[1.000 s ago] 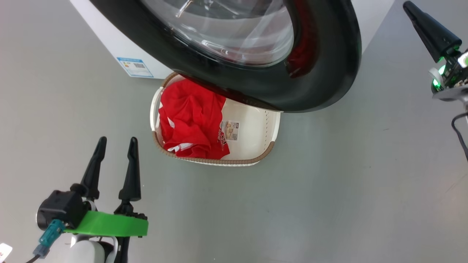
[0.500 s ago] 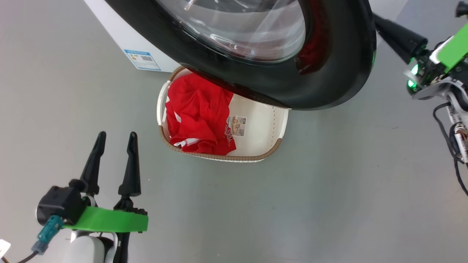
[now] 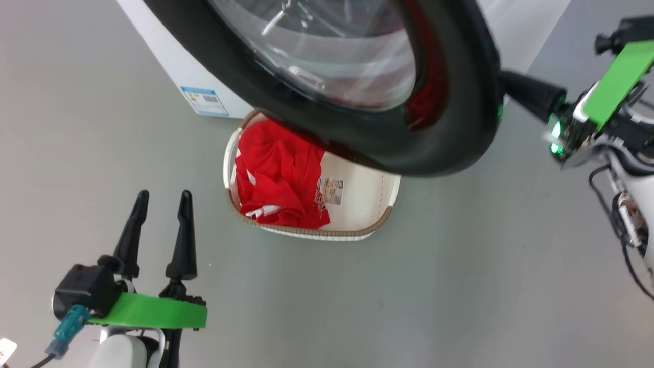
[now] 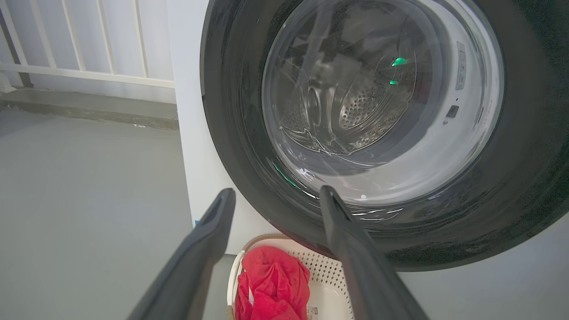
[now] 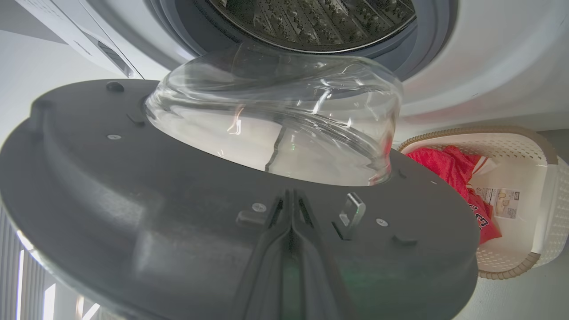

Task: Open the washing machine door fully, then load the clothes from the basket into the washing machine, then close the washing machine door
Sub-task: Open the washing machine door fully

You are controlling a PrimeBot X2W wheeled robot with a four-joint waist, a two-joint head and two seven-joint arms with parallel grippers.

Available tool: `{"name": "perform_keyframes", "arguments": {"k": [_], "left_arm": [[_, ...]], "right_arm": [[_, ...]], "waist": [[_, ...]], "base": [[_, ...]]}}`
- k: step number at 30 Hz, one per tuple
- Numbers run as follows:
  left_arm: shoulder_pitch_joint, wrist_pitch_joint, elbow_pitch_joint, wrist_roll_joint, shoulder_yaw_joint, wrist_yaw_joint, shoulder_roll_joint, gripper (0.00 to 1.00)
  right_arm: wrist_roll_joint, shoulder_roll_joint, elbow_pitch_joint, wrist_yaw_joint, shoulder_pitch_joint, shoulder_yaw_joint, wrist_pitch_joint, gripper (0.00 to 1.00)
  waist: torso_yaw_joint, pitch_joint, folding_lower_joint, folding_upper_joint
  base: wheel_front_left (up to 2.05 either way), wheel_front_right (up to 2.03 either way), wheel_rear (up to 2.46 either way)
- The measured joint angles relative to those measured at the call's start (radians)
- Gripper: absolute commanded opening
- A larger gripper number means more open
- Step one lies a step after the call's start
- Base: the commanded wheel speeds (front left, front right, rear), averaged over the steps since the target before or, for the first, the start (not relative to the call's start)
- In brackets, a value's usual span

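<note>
Grey floor (image 3: pixel 460 286), head view: I see the clothes (image 3: pixel 278 174) lying in the basket (image 3: pixel 380 225), partly under the washing machine (image 3: pixel 168 66) door (image 3: pixel 449 128), which stands open. Left gripper (image 3: pixel 164 196) spread, holding nothing. Right wrist view: right gripper (image 5: pixel 291 196) pinched together, tips against the door's inner side.

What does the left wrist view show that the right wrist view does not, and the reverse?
Left wrist view, not the right: the glossy black outer face of the washing machine door, the open left gripper, a white railing. Right wrist view, not the left: the door's grey inner side with its metal latch, the shut right gripper. Both: the glass bowl, steel drum, basket and red clothes.
</note>
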Motion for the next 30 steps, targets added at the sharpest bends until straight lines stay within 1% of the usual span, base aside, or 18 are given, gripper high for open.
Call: {"name": "perform_keyframes", "arguments": {"k": [2,15,22,30], "left_arm": [[0.006,0.000,0.006,0.000,0.000,0.000,0.000,1.00],[0.052,0.000,0.023,0.008,0.001,0.000,0.000,1.00],[0.085,0.000,0.030,0.010,0.002,0.000,0.001,1.00],[0.117,0.000,0.033,0.011,0.006,0.000,0.001,1.00]], "right_arm": [[0.002,0.005,-0.011,0.000,0.033,0.009,0.022,0.00],[0.010,0.048,-0.101,0.000,0.197,0.027,0.046,0.00],[0.010,0.068,-0.120,0.000,0.263,0.035,0.055,0.00],[0.010,0.095,-0.124,0.000,0.312,0.045,0.059,0.00]], "waist": [[-0.002,-0.020,0.0000,0.0000],[0.005,-0.108,0.0000,0.0000],[0.040,-0.151,0.0000,0.0000],[0.103,-0.195,0.0000,0.0000]], "base": [[0.00,0.00,0.00],[0.00,0.00,0.00],[0.00,0.00,0.00],[0.00,0.00,0.00]]}}
